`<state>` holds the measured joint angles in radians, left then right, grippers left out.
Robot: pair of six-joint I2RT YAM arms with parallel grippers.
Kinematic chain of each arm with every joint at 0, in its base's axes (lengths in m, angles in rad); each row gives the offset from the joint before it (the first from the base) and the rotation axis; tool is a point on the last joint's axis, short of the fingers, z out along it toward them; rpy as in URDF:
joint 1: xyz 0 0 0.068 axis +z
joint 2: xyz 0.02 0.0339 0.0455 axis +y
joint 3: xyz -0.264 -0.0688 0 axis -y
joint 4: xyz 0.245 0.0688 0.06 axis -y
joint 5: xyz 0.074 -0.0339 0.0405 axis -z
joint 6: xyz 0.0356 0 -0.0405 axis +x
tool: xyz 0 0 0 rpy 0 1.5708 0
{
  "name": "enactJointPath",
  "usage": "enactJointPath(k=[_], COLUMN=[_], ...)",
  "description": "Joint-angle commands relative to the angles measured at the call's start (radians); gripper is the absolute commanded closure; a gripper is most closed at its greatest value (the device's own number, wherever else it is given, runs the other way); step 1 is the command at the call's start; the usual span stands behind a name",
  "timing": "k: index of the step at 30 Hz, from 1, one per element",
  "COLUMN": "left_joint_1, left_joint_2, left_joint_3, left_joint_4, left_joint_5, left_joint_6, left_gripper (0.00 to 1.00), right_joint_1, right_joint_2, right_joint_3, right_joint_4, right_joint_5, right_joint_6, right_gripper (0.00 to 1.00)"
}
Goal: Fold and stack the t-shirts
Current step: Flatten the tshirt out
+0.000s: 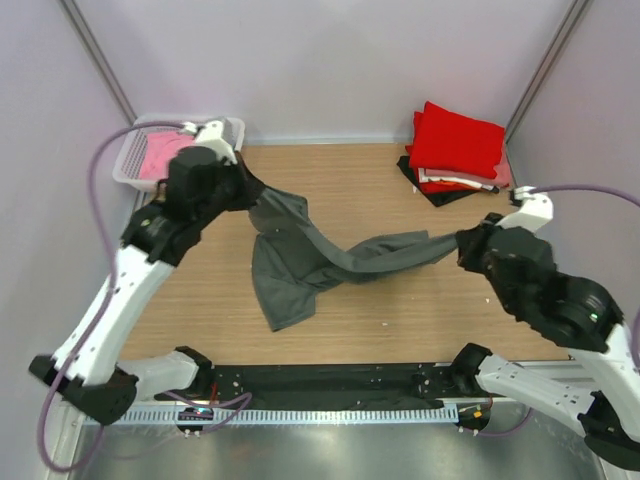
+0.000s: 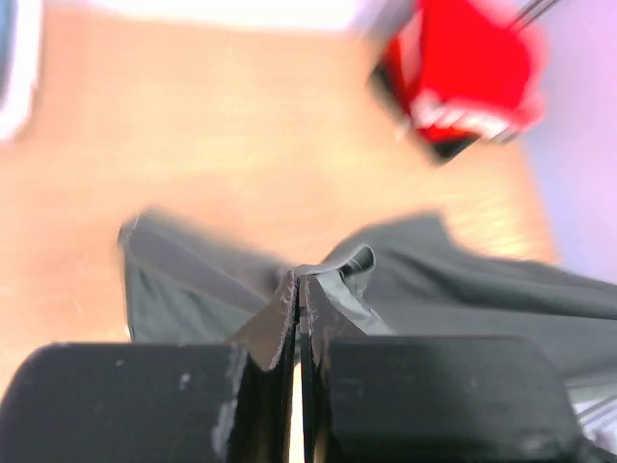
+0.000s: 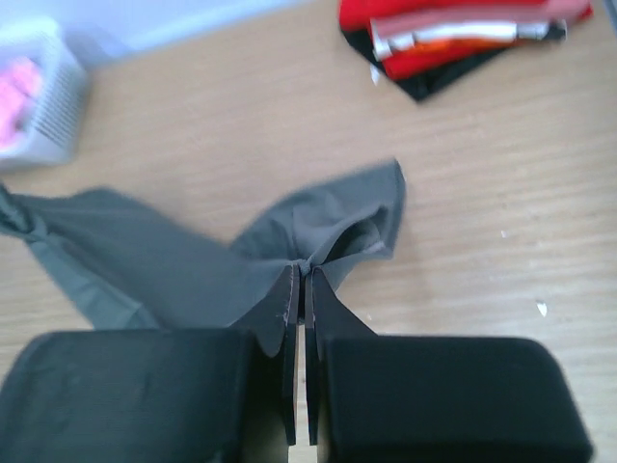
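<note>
**Above the wooden table, a dark grey t-shirt hangs stretched between two tools**

At the far left corner of the table (image 1: pixel 400 320) stands a white latticed basket (image 1: pixel 128 172) with pink cloth (image 1: pixel 155 152) inside. Just right of it, the left tool (image 2: pixel 300 282) is raised, its two fingers pressed together on a bunched fold of the dark grey t-shirt (image 1: pixel 295 265). From that grip the shirt drops to the middle of the table, where a loose part lies crumpled on the wood. A twisted band of the cloth then runs rightward to the right tool (image 3: pixel 301 270), whose fingers are likewise clamped together on a pinch of the fabric. At the far right corner, well apart from the grey shirt, sits a stack of folded shirts (image 1: pixel 455 140), red on top and black at the bottom.

The step in hand looks like spreading the grey shirt flat before folding. To do it well, the tools should likely draw apart evenly until the twist comes out, then lower together so the cloth lies smooth on the bare wood in the middle. Each grip holds only a small bunch, so a hard pull could slip it free. The spread should keep short of the stack and the basket.
</note>
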<state>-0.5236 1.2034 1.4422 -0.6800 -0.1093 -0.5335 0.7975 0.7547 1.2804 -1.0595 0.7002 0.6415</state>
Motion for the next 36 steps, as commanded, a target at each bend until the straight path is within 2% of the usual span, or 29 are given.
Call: enactJointPath(k=[1, 5, 10, 13, 17, 20, 22, 26, 30, 32, 33, 35, 36], left_joint_1=[-0.004, -0.004, -0.004, -0.004, 0.005, 0.011, 0.011, 0.011, 0.011, 0.013, 0.049, 0.117, 0.191], left_joint_2=[-0.116, -0.215, -0.324, -0.386, -0.397, -0.354, -0.299, -0.167, -0.009, 0.092, 0.131, 0.279, 0.345], left_joint_3=[0.134, 0.292, 0.446, 0.535, 0.644, 0.736, 0.765, 0.823, 0.799, 0.765, 0.733, 0.716, 0.712], left_joint_4=[-0.168, -0.214, -0.227, -0.211, -0.161, -0.133, -0.127, -0.151, -0.164, -0.158, -0.155, -0.156, -0.151], left_joint_5=[-0.029, 0.005, 0.103, 0.21, 0.305, 0.318, 0.295, 0.173, 0.132, 0.115, 0.115, 0.241, 0.284], left_joint_6=[0.119, 0.225, 0.311, 0.348, 0.366, 0.394, 0.44, 0.515, 0.592, 0.639, 0.65, 0.633, 0.616], left_gripper=[1.0, 1.0, 1.0, 1.0, 1.0, 1.0, 1.0, 1.0, 1.0, 1.0, 1.0, 1.0, 1.0], right_joint_1=[0.005, 0.003, 0.003, 0.003, 0.003, 0.003, 0.005, 0.005, 0.006, -0.003, -0.018, -0.15, -0.214], right_joint_2=[-0.06, -0.113, -0.219, -0.302, -0.321, -0.279, -0.2, 0.024, 0.214, 0.316, 0.358, 0.494, 0.539], right_joint_3=[0.12, 0.186, 0.235, 0.244, 0.27, 0.319, 0.374, 0.461, 0.423, 0.344, 0.321, 0.275, 0.258], right_joint_4=[0.053, 0.107, 0.211, 0.271, 0.325, 0.343, 0.336, 0.262, 0.291, 0.337, 0.375, 0.382, 0.401], right_joint_5=[-0.001, -0.082, -0.177, -0.272, -0.35, -0.291, -0.233, 0.04, 0.187, 0.199, 0.179, 0.095, -0.009], right_joint_6=[-0.146, -0.278, -0.313, -0.344, -0.388, -0.425, -0.457, -0.517, -0.526, -0.513, -0.485, -0.433, -0.366], right_gripper=[0.99, 0.99, 0.99, 0.98, 0.99, 0.99, 0.99, 0.99, 0.99, 0.99, 0.99, 0.99, 0.99])
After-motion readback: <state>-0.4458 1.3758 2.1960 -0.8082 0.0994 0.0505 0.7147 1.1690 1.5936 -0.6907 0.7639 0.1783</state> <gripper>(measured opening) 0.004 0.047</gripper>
